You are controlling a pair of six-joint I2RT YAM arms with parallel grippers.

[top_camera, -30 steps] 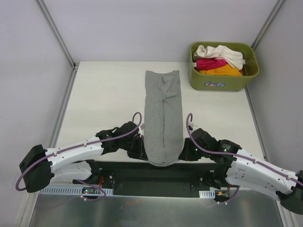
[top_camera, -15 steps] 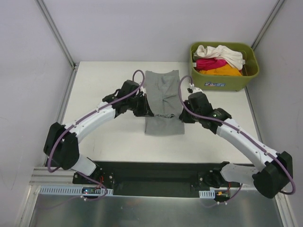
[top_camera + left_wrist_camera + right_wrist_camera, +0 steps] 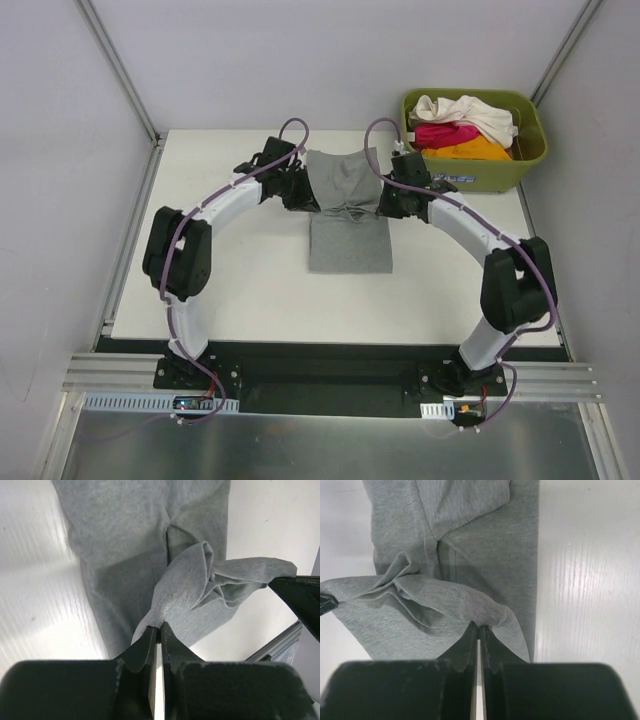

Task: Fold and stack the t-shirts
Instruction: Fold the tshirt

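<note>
t-shirt on table centre | bin behind-right | 3 t-shirts in bin

I see the grey shirt folded into a narrow strip, lying lengthwise on the surface, centre-far. It is doubled over. The near half lies flat in two layers, and the far part is a single flat layer. The top layer's free edge is lifted, pinched at one corner by the left end effector and at the other by the right end effector. It sags and creases between them.

In the bin, far right, lie three crumpled shirts: the cream shirt on top, the pink shirt beneath, and the orange shirt nearest.
</note>
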